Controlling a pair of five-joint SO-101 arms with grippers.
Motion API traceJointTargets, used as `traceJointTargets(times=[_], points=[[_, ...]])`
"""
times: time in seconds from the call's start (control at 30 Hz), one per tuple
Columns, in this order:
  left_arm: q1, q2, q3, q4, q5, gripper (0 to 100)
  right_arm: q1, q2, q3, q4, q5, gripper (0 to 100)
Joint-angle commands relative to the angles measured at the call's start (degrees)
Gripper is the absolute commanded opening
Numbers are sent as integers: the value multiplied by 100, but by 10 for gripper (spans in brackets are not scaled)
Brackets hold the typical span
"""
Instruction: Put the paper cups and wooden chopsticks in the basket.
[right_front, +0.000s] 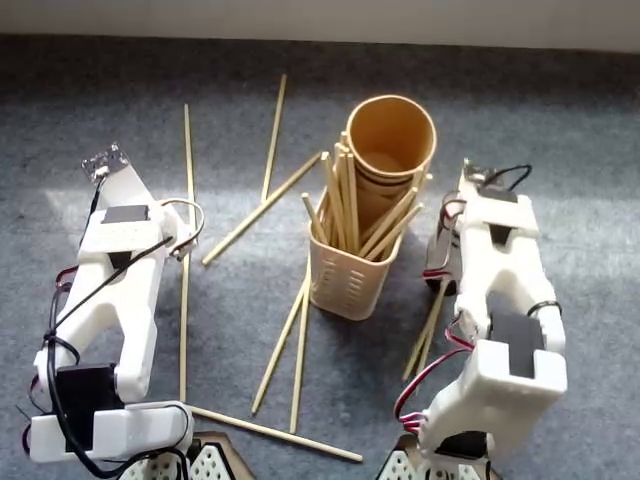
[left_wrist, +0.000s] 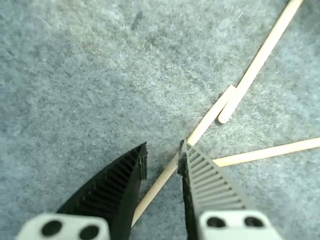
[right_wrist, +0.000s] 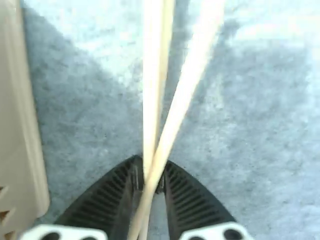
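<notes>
A cream perforated basket (right_front: 345, 278) stands mid-carpet with a tan paper cup (right_front: 390, 148) and several wooden chopsticks (right_front: 352, 205) upright in it. My left gripper (left_wrist: 162, 158) is open, low over the carpet, its fingers on either side of a loose chopstick (left_wrist: 200, 131) lying there. My right gripper (right_wrist: 151, 175) is shut on two chopsticks (right_wrist: 159, 90) that run forward from its jaws, with the basket wall (right_wrist: 20, 125) close beside it. In the high view the left arm (right_front: 125, 260) is left of the basket and the right arm (right_front: 500, 270) right of it.
Loose chopsticks lie on the grey carpet: two left of the basket (right_front: 272, 135), a slanted one (right_front: 262, 208), a pair in front (right_front: 290, 350), one near the front edge (right_front: 275, 432). Two more chopstick ends (left_wrist: 260, 57) lie just beyond the left gripper.
</notes>
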Motion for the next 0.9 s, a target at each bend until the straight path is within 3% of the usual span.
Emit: traceJointTargets(times=[0.0, 0.57, 0.87], points=[[13, -22, -163, 0, 18, 127, 154, -769, -374, -198, 18, 5], [13, -22, -145, 0, 18, 127, 136, -3108, -435, -259, 35, 5], [13, -13, -145, 0, 18, 127, 145, -4242, -426, -892, 35, 5]])
